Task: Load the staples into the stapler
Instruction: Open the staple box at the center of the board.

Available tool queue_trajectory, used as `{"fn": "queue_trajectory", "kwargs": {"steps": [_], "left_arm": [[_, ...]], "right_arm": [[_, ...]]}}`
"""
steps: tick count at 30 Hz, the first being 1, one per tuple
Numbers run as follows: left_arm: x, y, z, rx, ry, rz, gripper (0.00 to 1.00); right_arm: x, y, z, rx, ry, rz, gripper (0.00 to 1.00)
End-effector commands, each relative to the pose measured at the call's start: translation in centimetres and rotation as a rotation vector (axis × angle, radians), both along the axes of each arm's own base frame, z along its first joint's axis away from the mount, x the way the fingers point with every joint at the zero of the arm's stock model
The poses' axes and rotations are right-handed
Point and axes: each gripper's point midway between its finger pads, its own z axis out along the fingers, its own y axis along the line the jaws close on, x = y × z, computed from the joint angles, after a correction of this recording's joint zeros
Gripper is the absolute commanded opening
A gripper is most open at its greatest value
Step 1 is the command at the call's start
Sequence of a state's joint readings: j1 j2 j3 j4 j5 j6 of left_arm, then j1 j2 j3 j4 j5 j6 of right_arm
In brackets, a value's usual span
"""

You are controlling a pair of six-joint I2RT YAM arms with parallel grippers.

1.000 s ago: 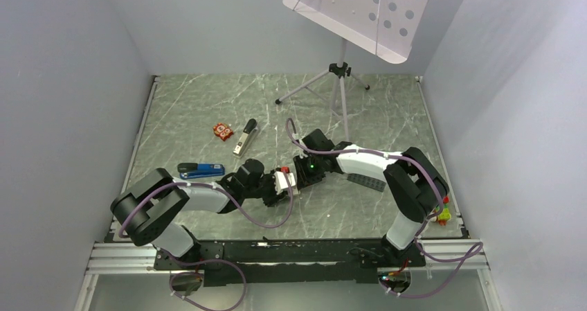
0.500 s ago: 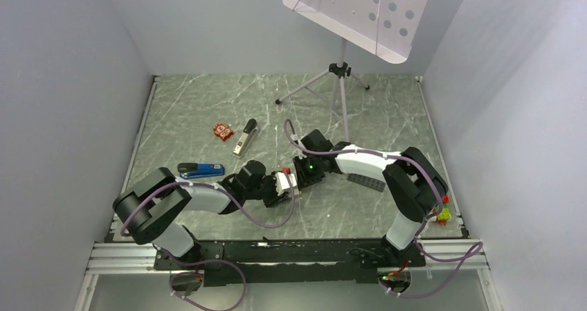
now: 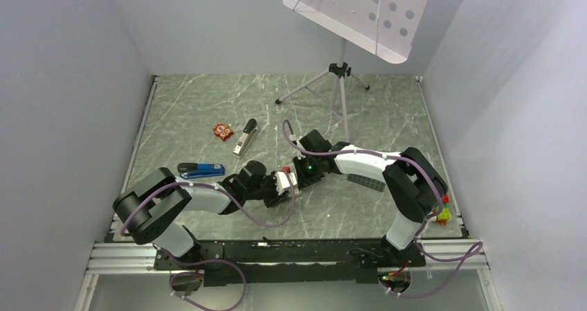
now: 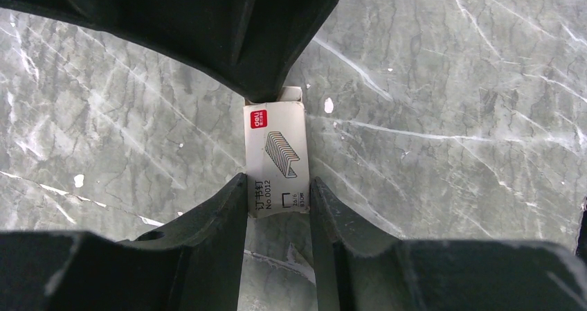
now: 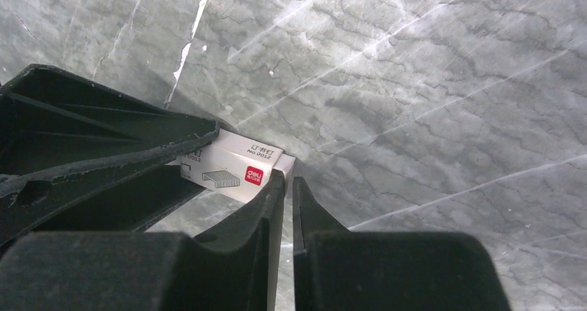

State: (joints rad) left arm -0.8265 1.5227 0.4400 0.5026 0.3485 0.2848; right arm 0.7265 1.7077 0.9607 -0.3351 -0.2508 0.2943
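My left gripper [image 4: 277,197] is shut on the near end of a small white staple box [image 4: 277,152], held just above the marble table. In the top view the left gripper [image 3: 275,186] and the box [image 3: 283,180] are at mid table. My right gripper [image 5: 287,181] meets the box [image 5: 232,165] from the opposite side, its jaws nearly together, pinching the box's end flap [image 5: 286,163]. The right gripper [image 4: 263,75] covers the box's far end in the left wrist view. The loose silver staples are not in view. A blue stapler [image 3: 201,170] and a black and silver stapler [image 3: 245,138] lie to the left.
A small red toy lies beside the black and silver stapler. A dark flat plate [image 3: 365,181] lies under the right forearm. A colourful toy [image 3: 443,212] sits at the right edge. A tripod stand [image 3: 339,82] with a white perforated tray stands at the back.
Both grippers and the box between them have barely moved. Both grips have closed further.
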Motion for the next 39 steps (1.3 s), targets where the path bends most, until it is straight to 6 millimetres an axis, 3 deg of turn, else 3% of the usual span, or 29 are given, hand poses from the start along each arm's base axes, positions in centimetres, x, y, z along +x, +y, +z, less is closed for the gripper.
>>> {"fn": "queue_trajectory", "kwargs": {"steps": [1, 8, 39], "left_arm": [[0.1, 0.1, -0.1, -0.002, 0.006, 0.025, 0.33], [0.0, 0.2, -0.4, 0.002, 0.010, 0.042, 0.31], [0.2, 1.2, -1.3, 0.030, 0.026, 0.111, 0.30]], "right_arm": [[1.2, 0.1, 0.7, -0.016, -0.052, -0.008, 0.11], [1.7, -0.3, 1.1, -0.022, -0.079, -0.019, 0.04], [3.7, -2.4, 1.9, -0.055, -0.158, -0.073, 0.00]]}}
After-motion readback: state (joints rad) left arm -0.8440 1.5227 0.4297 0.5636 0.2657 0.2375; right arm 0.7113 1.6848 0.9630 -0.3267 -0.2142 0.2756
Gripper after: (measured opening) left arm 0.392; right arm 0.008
